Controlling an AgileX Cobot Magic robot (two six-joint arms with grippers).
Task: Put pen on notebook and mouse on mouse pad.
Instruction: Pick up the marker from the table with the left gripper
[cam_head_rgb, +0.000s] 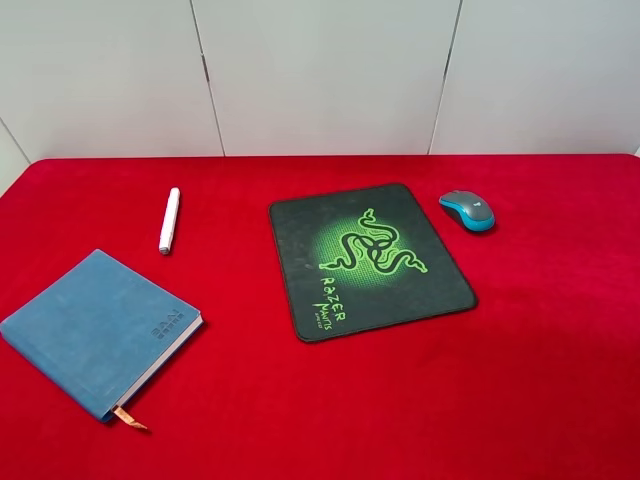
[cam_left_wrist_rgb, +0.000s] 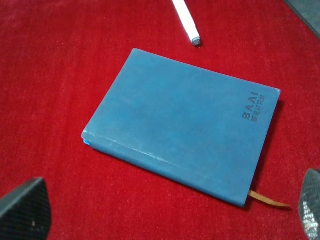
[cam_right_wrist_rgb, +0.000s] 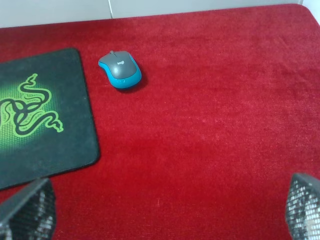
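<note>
A white pen (cam_head_rgb: 169, 220) lies on the red cloth at the back left, apart from the blue notebook (cam_head_rgb: 99, 331) at the front left. The notebook is shut, and its tan ribbon sticks out at the near corner. In the middle lies the black mouse pad (cam_head_rgb: 369, 259) with its green snake emblem. The grey and teal mouse (cam_head_rgb: 467, 210) rests on the cloth just past the pad's far right corner. My left gripper (cam_left_wrist_rgb: 167, 220) hovers open short of the notebook (cam_left_wrist_rgb: 182, 130), with the pen's tip (cam_left_wrist_rgb: 189, 22) beyond it. My right gripper (cam_right_wrist_rgb: 166, 212) is open over bare cloth, short of the mouse (cam_right_wrist_rgb: 120, 69) and the mouse pad (cam_right_wrist_rgb: 42, 117).
The red cloth (cam_head_rgb: 540, 380) covers the whole table. White wall panels (cam_head_rgb: 320, 70) stand behind its far edge. Neither arm shows in the exterior high view.
</note>
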